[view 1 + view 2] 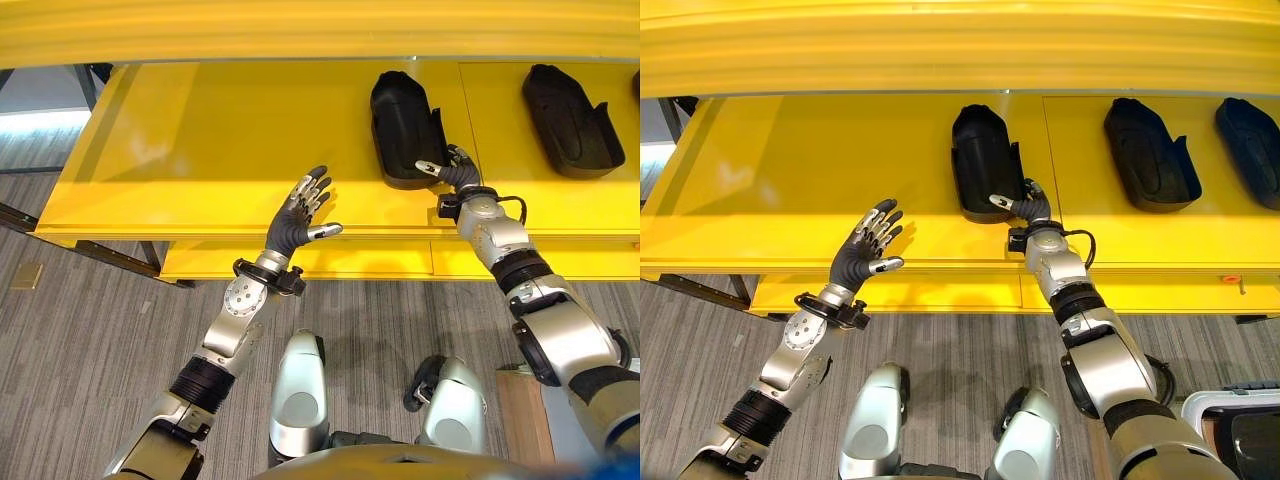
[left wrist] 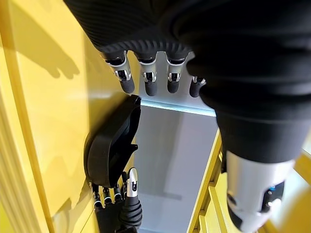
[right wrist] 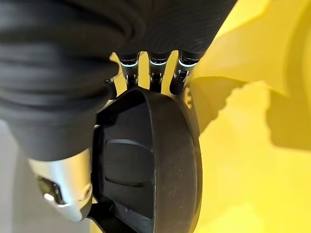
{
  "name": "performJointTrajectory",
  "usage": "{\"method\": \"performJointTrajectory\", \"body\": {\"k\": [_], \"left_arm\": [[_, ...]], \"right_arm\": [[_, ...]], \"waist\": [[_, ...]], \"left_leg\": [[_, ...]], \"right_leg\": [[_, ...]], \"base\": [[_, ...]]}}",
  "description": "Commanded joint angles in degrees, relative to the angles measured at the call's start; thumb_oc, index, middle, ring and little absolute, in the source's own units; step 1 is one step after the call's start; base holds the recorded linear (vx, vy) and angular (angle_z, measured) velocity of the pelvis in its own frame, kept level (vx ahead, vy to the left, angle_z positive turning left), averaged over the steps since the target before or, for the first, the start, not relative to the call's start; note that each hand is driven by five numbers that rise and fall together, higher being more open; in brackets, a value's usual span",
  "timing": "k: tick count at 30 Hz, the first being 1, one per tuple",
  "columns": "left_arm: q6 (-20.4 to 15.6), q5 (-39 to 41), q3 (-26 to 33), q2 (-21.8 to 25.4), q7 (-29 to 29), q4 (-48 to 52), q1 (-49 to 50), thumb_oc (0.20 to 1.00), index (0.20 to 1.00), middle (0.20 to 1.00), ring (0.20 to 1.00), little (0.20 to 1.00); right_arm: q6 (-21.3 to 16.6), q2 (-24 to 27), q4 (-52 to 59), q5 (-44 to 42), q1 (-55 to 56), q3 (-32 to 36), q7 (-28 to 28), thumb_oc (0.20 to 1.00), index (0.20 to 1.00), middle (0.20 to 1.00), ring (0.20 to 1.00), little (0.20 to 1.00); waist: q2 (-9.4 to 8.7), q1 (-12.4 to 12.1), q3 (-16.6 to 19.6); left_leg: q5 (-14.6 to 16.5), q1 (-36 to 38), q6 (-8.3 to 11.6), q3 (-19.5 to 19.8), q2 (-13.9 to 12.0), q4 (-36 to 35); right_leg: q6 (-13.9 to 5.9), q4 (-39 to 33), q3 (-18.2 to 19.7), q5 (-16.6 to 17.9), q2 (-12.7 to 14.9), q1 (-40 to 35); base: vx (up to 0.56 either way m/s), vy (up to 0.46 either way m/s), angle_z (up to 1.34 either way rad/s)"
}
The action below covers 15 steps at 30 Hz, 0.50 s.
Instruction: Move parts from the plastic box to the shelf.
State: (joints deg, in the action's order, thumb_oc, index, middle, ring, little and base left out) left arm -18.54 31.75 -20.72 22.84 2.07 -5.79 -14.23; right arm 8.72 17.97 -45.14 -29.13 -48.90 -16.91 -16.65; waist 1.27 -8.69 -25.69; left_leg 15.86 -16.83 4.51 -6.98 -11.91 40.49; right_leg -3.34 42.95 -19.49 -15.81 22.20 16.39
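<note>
Black moulded plastic part [image 1: 402,128] rests on the yellow shelf [image 1: 200,140]; your right hand [image 1: 455,172] is open at its near edge. Left hand [image 1: 298,218] hovers spread, empty.

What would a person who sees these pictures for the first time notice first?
The bright yellow shelf catches the eye first, with black moulded parts lying on it. The right hand is at the near end of the nearest black part, its fingers against it. The left hand is raised, open and empty, over the shelf's front edge, and another black part lies further right.
</note>
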Motion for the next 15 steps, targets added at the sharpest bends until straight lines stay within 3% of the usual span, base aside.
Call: {"method": "performJointTrajectory", "body": {"k": [1, 5, 6, 8, 9, 10, 15], "left_arm": [[-4.0, -3.1, 0.0, -0.2, -0.7, 7.6, 0.1, 1.0, 1.0, 1.0, 1.0, 1.0], [-4.2, -3.0, -0.1, 0.1, -2.0, 7.7, -0.1, 1.0, 1.0, 1.0, 1.0, 1.0], [-4.3, -3.1, -0.2, 0.0, -2.4, 7.8, -0.2, 1.0, 1.0, 1.0, 1.0, 1.0], [-4.7, -4.1, -0.6, -0.2, -3.9, 7.8, 0.0, 1.0, 1.0, 1.0, 1.0, 1.0], [-4.7, -4.1, -0.6, -0.2, -3.9, 7.8, 0.0, 1.0, 1.0, 1.0, 1.0, 1.0], [-5.1, -4.8, -0.6, -0.1, -5.2, 8.0, 0.1, 1.0, 1.0, 1.0, 1.0, 1.0], [-6.0, -5.4, -0.9, -0.6, -7.2, 8.6, 1.1, 1.0, 1.0, 1.0, 1.0, 1.0]], "right_arm": [[0.8, -10.1, -4.9, -4.8, 4.0, -3.1, -6.1, 1.0, 1.0, 1.0, 1.0, 1.0], [-4.3, -8.5, -5.0, -3.1, 3.4, 0.1, -13.2, 1.0, 1.0, 1.0, 1.0, 1.0], [-5.9, -8.2, -4.8, -2.3, 3.3, 0.8, -14.4, 1.0, 1.0, 1.0, 1.0, 1.0], [-12.1, -7.7, -3.3, 0.8, 3.4, 2.3, -19.3, 1.0, 1.0, 1.0, 1.0, 1.0], [-12.1, -7.7, -3.3, 0.8, 3.4, 2.3, -19.3, 1.0, 1.0, 1.0, 1.0, 1.0], [-15.3, -7.1, -0.5, 3.4, 3.8, 4.1, -22.6, 1.0, 1.0, 1.0, 1.0, 1.0], [-12.3, -8.1, 7.8, 8.6, 6.8, 5.7, -31.1, 1.0, 1.0, 1.0, 1.0, 1.0]], "waist": [[1.29, -2.2, -3.8], [1.46, -1.6, -3.8], [1.61, -1.4, -3.8], [1.7, -1.0, -3.8], [1.7, -1.0, -3.8], [1.75, -0.4, -3.9], [2.18, 1.3, -3.9]], "left_leg": [[-2.5, 1.8, -5.12, -3.8, 3.1, -4.4], [-2.2, 1.7, -5.25, -3.9, 3.1, -4.2], [-3.4, 1.2, -5.67, -4.2, 2.9, -4.8], [-3.2, 1.1, -5.83, -4.3, 2.9, -4.5], [-3.2, 1.1, -5.83, -4.3, 2.9, -4.5], [-3.0, 1.1, -5.85, -4.3, 2.9, -4.4], [-2.7, 1.0, -6.13, -4.8, 2.8, -4.4]], "right_leg": [[-0.5, 6.5, 3.5, -2.1, -2.3, -3.4], [-0.45, 6.6, 3.9, -2.1, -2.5, -3.1], [0.21, 6.2, 3.6, -1.2, -2.7, -2.5], [0.33, 6.2, 3.8, -1.1, -2.8, -2.3], [0.33, 6.2, 3.8, -1.1, -2.8, -2.3], [0.27, 6.3, 4.1, -1.2, -3.0, -2.0], [0.23, 5.7, 5.2, -0.5, -3.3, -0.8]], "base": [[0.0, 0.0, 0.0], [-0.02, 0.004, 0.0], [-0.08, 0.023, 0.0], [-0.04, 0.022, -0.02], [-0.02, 0.029, -0.05], [-0.02, 0.031, -0.03], [-0.03, 0.045, -0.06]]}}
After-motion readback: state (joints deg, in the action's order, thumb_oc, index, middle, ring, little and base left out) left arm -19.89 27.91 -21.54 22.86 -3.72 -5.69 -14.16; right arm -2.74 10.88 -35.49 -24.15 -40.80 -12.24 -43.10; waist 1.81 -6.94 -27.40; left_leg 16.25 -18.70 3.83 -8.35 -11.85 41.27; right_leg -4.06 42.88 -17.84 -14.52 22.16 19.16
